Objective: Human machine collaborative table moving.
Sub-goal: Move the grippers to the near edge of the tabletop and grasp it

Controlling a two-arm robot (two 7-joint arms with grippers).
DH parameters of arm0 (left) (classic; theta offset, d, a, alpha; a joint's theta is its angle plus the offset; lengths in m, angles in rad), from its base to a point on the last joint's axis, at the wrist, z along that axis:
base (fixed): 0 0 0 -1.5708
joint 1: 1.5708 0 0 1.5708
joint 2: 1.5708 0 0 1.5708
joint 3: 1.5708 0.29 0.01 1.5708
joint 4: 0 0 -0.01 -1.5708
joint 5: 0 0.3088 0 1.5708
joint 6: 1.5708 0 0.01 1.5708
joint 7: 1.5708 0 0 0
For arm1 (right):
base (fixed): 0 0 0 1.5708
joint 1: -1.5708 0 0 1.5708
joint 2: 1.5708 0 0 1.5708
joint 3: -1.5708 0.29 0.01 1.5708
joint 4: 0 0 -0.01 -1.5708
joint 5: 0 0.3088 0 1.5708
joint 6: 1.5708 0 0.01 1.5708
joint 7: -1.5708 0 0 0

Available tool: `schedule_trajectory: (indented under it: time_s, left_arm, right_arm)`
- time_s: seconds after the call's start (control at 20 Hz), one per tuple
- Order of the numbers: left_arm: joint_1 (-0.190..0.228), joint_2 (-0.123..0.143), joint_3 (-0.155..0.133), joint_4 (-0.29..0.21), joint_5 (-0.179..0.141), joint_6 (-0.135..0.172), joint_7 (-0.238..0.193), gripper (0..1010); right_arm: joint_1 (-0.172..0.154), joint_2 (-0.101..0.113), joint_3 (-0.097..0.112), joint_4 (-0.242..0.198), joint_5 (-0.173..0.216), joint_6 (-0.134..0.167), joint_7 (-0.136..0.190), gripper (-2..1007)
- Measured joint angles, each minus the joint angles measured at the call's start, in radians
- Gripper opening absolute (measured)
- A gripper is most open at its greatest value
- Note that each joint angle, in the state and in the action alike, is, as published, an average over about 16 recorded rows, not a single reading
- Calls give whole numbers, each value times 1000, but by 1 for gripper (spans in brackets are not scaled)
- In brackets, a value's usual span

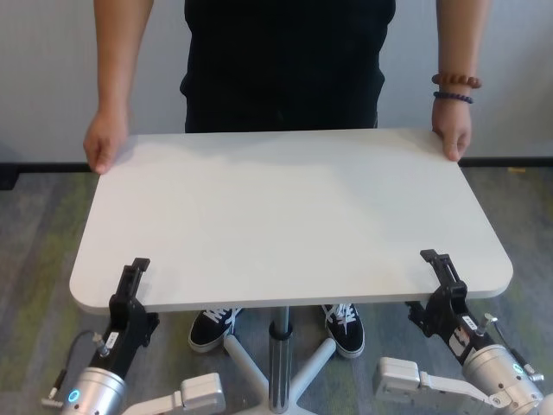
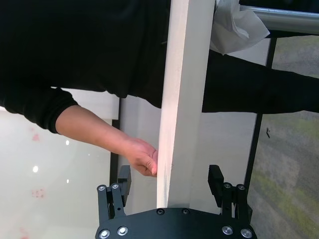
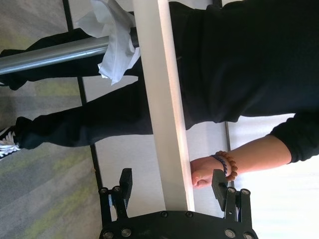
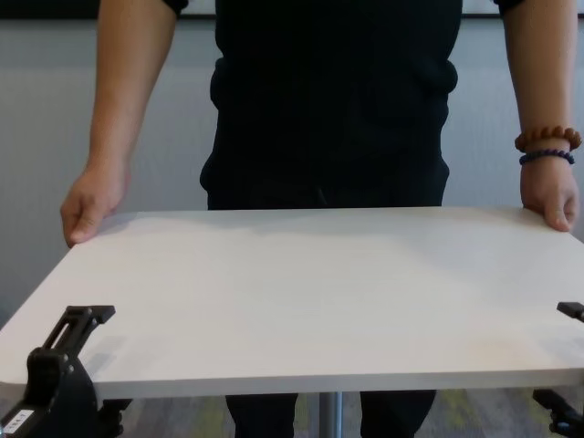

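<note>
Grey carpet lay under the table (image 1: 285, 216); our left gripper (image 1: 130, 290) and right gripper (image 1: 445, 281) straddled its near edge, jaws spread, not clamped, opposite the human (image 1: 285, 60) gripping the far corners

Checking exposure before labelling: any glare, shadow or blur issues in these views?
Head view: white matte rectangular tabletop evenly lit, no glare. Left wrist view: bright reflective spots on the pale background left of the table edge. Right wrist view: edge highlight on the tabletop. Chest view: sharp, soft shadows.
</note>
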Motion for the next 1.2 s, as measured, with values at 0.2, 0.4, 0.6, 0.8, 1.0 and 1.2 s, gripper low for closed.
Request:
schedule_trajectory:
  time_s: [0.2, 0.4, 0.6, 0.8, 1.0, 1.2]
  left_arm:
    - [0, 0, 0, 0, 0, 0, 0, 1003]
    - [0, 0, 0, 0, 0, 0, 0, 1003]
    - [0, 0, 0, -1, 0, 0, 0, 1003]
    - [0, 0, 0, -1, 0, 0, 0, 1003]
    - [0, 0, 0, -1, 0, 0, 0, 1003]
    - [0, 0, 0, -1, 0, 0, 0, 1003]
  right_arm:
    - [-1, 0, 1, -3, 0, -2, -6, 1000]
    - [-2, 1, 3, -8, 2, -4, -9, 1001]
    - [-3, 2, 5, -12, 4, -6, -8, 1001]
    - [-4, 3, 6, -13, 5, -8, -6, 1001]
    - [-4, 4, 6, -13, 6, -9, -6, 1000]
    - [-4, 4, 6, -13, 6, -8, -5, 1000]
